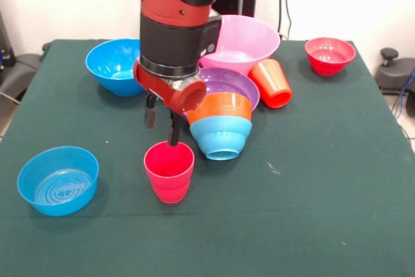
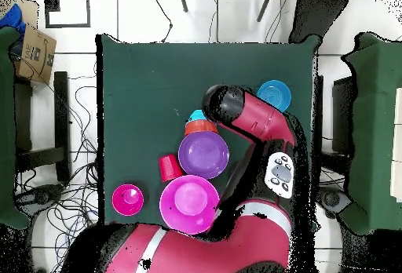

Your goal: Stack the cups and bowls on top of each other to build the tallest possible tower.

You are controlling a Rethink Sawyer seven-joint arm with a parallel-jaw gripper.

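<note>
Gripper (image 1: 162, 123) hangs directly above far rim of pinkish-red cup (image 1: 169, 171), fingers fully open, holding nothing. Cup upright on worktop (image 1: 311, 180), axis vertical, just beside tipped orange-in-light-blue tower (image 1: 220, 128).

Hidden behind the arm and cut off at the edges

In the front view the red and black arm (image 1: 178, 30) leaves the top edge and covers part of the deep blue plastic bowl (image 1: 113, 64); overhead it hides the stepped pinkish-red cup and deep blue bowl.
</note>
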